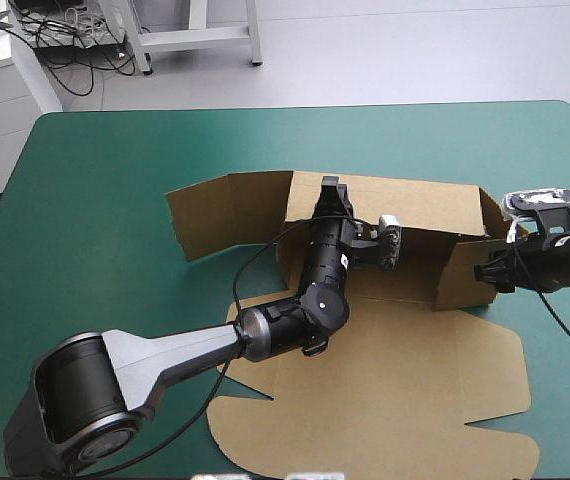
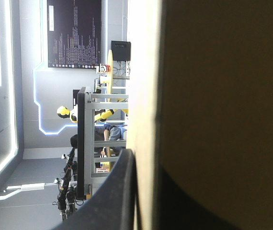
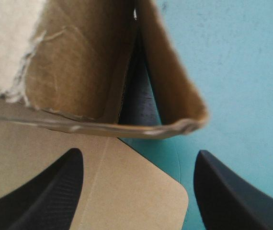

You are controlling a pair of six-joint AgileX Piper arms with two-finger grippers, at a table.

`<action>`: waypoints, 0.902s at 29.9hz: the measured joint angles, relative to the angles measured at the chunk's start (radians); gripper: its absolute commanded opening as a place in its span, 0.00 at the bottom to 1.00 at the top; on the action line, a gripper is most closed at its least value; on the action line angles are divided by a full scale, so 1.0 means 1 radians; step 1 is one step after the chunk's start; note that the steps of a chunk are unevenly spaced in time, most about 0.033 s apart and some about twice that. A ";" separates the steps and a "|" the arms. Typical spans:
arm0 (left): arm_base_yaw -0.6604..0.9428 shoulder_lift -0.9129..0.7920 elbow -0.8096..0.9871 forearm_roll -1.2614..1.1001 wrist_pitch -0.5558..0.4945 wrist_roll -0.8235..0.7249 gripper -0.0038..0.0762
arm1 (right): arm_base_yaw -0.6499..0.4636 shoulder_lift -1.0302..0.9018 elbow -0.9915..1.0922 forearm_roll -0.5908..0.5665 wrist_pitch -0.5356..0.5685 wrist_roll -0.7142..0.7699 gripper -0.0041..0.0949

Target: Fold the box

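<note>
Holding the brown cardboard box (image 1: 385,380) by its far wall (image 1: 415,208), left jaws pinch the board. Right jaws, wide apart, should press the side flap (image 3: 74,72) inward squarely, avoiding creases.

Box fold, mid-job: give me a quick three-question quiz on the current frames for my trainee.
1. True or false: the right gripper has its fingers apart.
2. Which part of the box does the left gripper pinch? A) the raised far wall B) its near edge C) nothing
3. Fill in: the box's near panel lies ___ on the teal-green table.
Key: 1 true; 2 A; 3 flat.
</note>
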 measured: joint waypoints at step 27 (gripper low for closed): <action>0.000 0.001 0.000 0.001 -0.003 0.000 0.04 | -0.001 0.017 0.000 0.226 0.038 -0.268 0.62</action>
